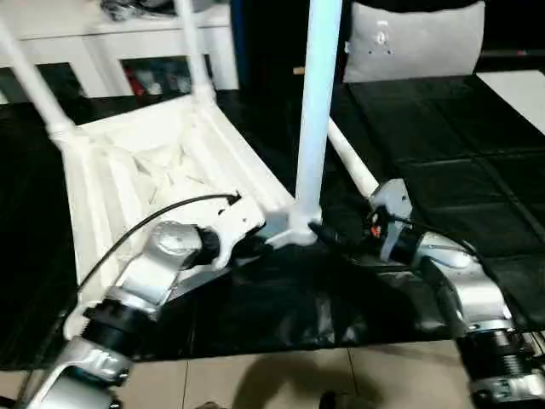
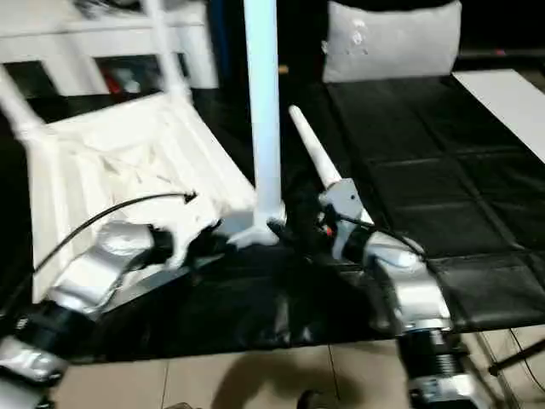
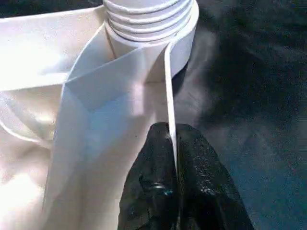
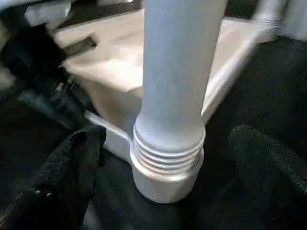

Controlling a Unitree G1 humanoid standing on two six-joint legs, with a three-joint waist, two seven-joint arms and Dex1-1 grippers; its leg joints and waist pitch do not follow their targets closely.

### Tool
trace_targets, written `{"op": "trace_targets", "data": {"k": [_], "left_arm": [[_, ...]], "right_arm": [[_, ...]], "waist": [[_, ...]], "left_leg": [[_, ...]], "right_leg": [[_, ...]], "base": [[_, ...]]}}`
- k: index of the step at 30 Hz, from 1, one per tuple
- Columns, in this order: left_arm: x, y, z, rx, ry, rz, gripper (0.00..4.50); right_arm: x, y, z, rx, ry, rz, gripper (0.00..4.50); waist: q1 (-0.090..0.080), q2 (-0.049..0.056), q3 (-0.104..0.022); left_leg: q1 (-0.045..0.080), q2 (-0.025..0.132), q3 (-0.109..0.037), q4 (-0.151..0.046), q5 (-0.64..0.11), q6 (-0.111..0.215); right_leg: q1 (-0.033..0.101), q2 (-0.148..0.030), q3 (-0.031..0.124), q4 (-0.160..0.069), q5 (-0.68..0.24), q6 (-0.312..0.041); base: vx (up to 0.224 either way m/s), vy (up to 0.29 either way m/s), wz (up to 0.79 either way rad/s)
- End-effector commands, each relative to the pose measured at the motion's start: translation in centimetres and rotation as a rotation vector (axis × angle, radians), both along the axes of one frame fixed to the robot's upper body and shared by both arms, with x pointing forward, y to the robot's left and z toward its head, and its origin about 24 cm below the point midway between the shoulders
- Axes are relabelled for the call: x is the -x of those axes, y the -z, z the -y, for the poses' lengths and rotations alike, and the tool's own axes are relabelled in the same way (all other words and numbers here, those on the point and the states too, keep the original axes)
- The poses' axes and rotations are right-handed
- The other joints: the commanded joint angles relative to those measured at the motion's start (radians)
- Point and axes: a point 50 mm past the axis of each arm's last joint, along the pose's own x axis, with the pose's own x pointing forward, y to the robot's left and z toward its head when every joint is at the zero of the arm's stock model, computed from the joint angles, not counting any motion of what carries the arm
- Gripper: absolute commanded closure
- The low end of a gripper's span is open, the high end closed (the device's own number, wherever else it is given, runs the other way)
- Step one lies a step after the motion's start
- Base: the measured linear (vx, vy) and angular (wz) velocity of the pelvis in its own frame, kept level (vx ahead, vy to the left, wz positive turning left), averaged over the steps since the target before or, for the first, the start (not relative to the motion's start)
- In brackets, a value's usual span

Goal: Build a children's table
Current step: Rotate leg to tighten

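Head view: upturned table top on the black mat's near-left part, third leg upright in its near corner socket, fourth leg lying loose behind; left wrist view: left gripper pinches the rim rib, so hold firm; right wrist view: right gripper spread wide around the leg's threads, so regrip squarely before twisting.

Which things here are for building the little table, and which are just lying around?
For the table:
- white table top, lying upside down
- three legs standing in its corners, nearest one
- one loose leg on the black mat

Just lying around:
- grey cushion
- white cabinet
- black mat
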Motion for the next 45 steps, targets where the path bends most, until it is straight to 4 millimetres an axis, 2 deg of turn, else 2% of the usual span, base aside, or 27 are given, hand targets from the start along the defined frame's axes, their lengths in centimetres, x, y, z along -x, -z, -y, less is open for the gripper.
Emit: {"op": "trace_targets", "data": {"k": [1, 4, 6, 7, 8, 9, 10, 11, 13, 14, 15, 18, 19, 22, 23, 27, 29, 32, 34, 38, 42, 44, 45], "left_arm": [[0.8, -0.3, 0.7, -0.016, 0.163, -0.006, 4.5], [1.3, -0.1, 0.2, -0.051, 0.235, -0.028, 4.5], [1.7, -0.1, -0.1, -0.07, 0.292, -0.05, 4.5], [1.7, -0.1, -0.1, -0.072, 0.298, -0.053, 4.5], [1.9, -0.1, -0.2, -0.077, 0.325, -0.062, 4.5], [2.1, -0.1, -0.3, -0.079, 0.342, -0.068, 4.5], [2.2, -0.1, -0.4, -0.08, 0.357, -0.073, 4.5], [2.2, -0.1, -0.4, -0.082, 0.367, -0.075, 4.5], [2.3, -0.1, -0.4, -0.085, 0.378, -0.074, 4.5], [2.3, -0.1, -0.4, -0.087, 0.384, -0.074, 4.5], [2.3, -0.1, -0.4, -0.088, 0.388, -0.075, 4.5], [2.4, -0.1, -0.5, -0.092, 0.411, -0.08, 4.5], [2.4, -0.1, -0.4, -0.092, 0.42, -0.083, 4.5], [2.5, -0.1, -0.4, -0.092, 0.423, -0.085, 4.5], [2.5, -0.1, -0.4, -0.093, 0.425, -0.085, 4.5], [2.4, 0.0, -0.6, -0.103, 0.429, -0.088, 4.5], [2.4, 0.0, -0.6, -0.105, 0.429, -0.087, 4.5], [2.4, 0.0, -0.6, -0.105, 0.43, -0.087, 4.5], [2.3, 0.1, -0.5, -0.106, 0.433, -0.087, 4.5], [2.3, 0.1, -0.4, -0.107, 0.438, -0.087, 4.5], [2.3, 0.0, -0.5, -0.108, 0.437, -0.086, 4.5], [2.3, 0.0, -0.5, -0.11, 0.437, -0.086, 4.5], [2.3, 0.0, -0.5, -0.111, 0.436, -0.087, 4.5]], "right_arm": [[-0.1, -0.5, -0.6, 0.045, -0.114, 0.006, 0.08], [0.1, -0.3, -0.7, 0.068, -0.2, -0.038, 0.08], [0.0, -0.1, -0.9, 0.083, -0.244, -0.069, 0.08], [-0.1, -0.1, -0.9, 0.083, -0.247, -0.071, 0.24], [-0.3, -0.2, -1.0, 0.081, -0.264, -0.083, 0.24], [-0.3, -0.2, -1.2, 0.077, -0.278, -0.095, 0.24], [-0.4, -0.2, -1.3, 0.075, -0.296, -0.107, 0.43], [-0.3, -0.2, -1.4, 0.079, -0.319, -0.118, 0.46], [-0.3, -0.2, -1.5, 0.086, -0.35, -0.134, 0.62], [-0.2, -0.2, -1.6, 0.089, -0.363, -0.139, 0.75], [-0.2, -0.2, -1.6, 0.09, -0.369, -0.142, 0.85], [-0.2, -0.1, -1.8, 0.1, -0.403, -0.152, 0.97], [-0.1, -0.1, -1.9, 0.106, -0.425, -0.16, 1.19], [0.0, 0.0, -1.9, 0.112, -0.438, -0.167, 1.3], [0.1, 0.0, -1.9, 0.121, -0.448, -0.172, 1.51], [0.2, 0.1, -1.8, 0.131, -0.446, -0.196, 1.51], [0.2, 0.1, -1.8, 0.104, -0.429, -0.213, 1.15], [0.3, 0.2, -1.7, 0.098, -0.431, -0.234, 1.01], [0.2, 0.4, -1.8, 0.127, -0.413, -0.178, 0.74], [0.3, 0.5, -2.1, 0.132, -0.41, -0.16, 0.74], [0.2, 0.4, -2.4, 0.114, -0.407, -0.165, 0.74], [0.2, 0.4, -2.5, 0.107, -0.411, -0.174, 1.01], [0.2, 0.5, -2.5, 0.107, -0.412, -0.177, 1.01]], "waist": [[0.002, -0.02, -0.078], [0.007, -0.02, -0.076], [0.011, -0.026, -0.071], [0.014, -0.025, -0.069], [0.018, -0.028, -0.073], [0.018, -0.029, -0.074], [0.02, -0.031, -0.076], [0.019, -0.04, -0.077], [0.021, -0.034, -0.079], [0.02, -0.04, -0.079], [0.021, -0.039, -0.079], [0.021, -0.048, -0.08], [0.021, -0.05, -0.079], [0.022, -0.05, -0.078], [0.022, -0.05, -0.078], [0.022, -0.051, -0.077], [0.022, -0.05, -0.077], [0.022, -0.051, -0.078], [0.022, -0.047, -0.077], [0.02, -0.049, -0.076], [0.02, -0.046, -0.076], [0.02, -0.046, -0.075], [0.02, -0.045, -0.075]], "left_leg": [[0.012, 0.009, 0.022, -0.074, -0.219, 0.088], [0.013, 0.013, 0.024, -0.079, -0.235, 0.091], [0.018, 0.014, 0.026, -0.083, -0.277, 0.08], [0.022, 0.015, 0.026, -0.084, -0.294, 0.073], [0.029, 0.013, 0.026, -0.084, -0.302, 0.06], [0.027, 0.013, 0.025, -0.085, -0.295, 0.057], [0.022, 0.014, 0.025, -0.087, -0.268, 0.056], [0.02, 0.013, 0.028, -0.086, -0.25, 0.062], [0.021, 0.015, 0.03, -0.086, -0.227, 0.067], [0.02, 0.015, 0.032, -0.086, -0.227, 0.067], [0.02, 0.015, 0.031, -0.086, -0.227, 0.066], [0.018, 0.014, 0.032, -0.087, -0.24, 0.06], [0.018, 0.013, 0.032, -0.087, -0.243, 0.059], [0.017, 0.014, 0.032, -0.087, -0.238, 0.057], [0.017, 0.014, 0.032, -0.087, -0.238, 0.055], [0.018, 0.014, 0.032, -0.087, -0.234, 0.055], [0.018, 0.015, 0.031, -0.088, -0.235, 0.055], [0.017, 0.014, 0.032, -0.087, -0.24, 0.052], [0.018, 0.014, 0.031, -0.088, -0.245, 0.046], [0.018, 0.013, 0.031, -0.089, -0.256, 0.045], [0.018, 0.014, 0.03, -0.09, -0.267, 0.043], [0.019, 0.014, 0.029, -0.09, -0.269, 0.043], [0.018, 0.014, 0.029, -0.09, -0.27, 0.043]], "right_leg": [[0.071, -0.028, 0.051, -0.078, -0.412, -0.141], [0.069, -0.026, 0.059, -0.07, -0.374, -0.168], [0.067, -0.026, 0.06, -0.074, -0.41, -0.164], [0.066, -0.027, 0.06, -0.076, -0.431, -0.161], [0.065, -0.027, 0.063, -0.076, -0.443, -0.157], [0.068, -0.027, 0.065, -0.072, -0.433, -0.161], [0.071, -0.025, 0.071, -0.065, -0.395, -0.169], [0.071, -0.023, 0.076, -0.06, -0.371, -0.179], [0.07, -0.023, 0.08, -0.057, -0.337, -0.196], [0.07, -0.023, 0.081, -0.057, -0.334, -0.198], [0.072, -0.024, 0.081, -0.055, -0.331, -0.199], [0.074, -0.025, 0.082, -0.057, -0.349, -0.194], [0.074, -0.026, 0.082, -0.059, -0.368, -0.188], [0.073, -0.026, 0.082, -0.061, -0.387, -0.18], [0.073, -0.026, 0.082, -0.062, -0.391, -0.178], [0.073, -0.024, 0.082, -0.062, -0.388, -0.177], [0.073, -0.024, 0.082, -0.061, -0.386, -0.178], [0.073, -0.024, 0.081, -0.063, -0.395, -0.175], [0.07, -0.025, 0.081, -0.064, -0.398, -0.174], [0.071, -0.024, 0.081, -0.065, -0.406, -0.17], [0.071, -0.025, 0.08, -0.067, -0.414, -0.167], [0.071, -0.024, 0.08, -0.066, -0.41, -0.17], [0.07, -0.024, 0.08, -0.066, -0.409, -0.17]], "base": [[0.0, 0.0, 0.0], [0.0, 0.0, 0.0], [0.0, 0.0, 0.0], [0.0, 0.0, 0.0], [0.0, 0.0, 0.0], [0.0, 0.0, 0.0], [0.0, 0.0, 0.0], [0.0, 0.0, 0.0], [0.0, 0.0, 0.0], [0.0, 0.0, 0.0], [0.0, 0.0, 0.0], [0.0, 0.0, 0.0], [0.0, 0.0, 0.0], [0.0, 0.0, 0.0], [0.0, 0.0, 0.0], [0.0, 0.0, 0.0], [0.0, 0.0, 0.0], [0.0, 0.0, 0.0], [0.0, 0.0, 0.0], [0.0, 0.0, 0.0], [0.0, 0.0, 0.0], [0.0, 0.0, 0.0], [0.0, 0.0, 0.0]]}}
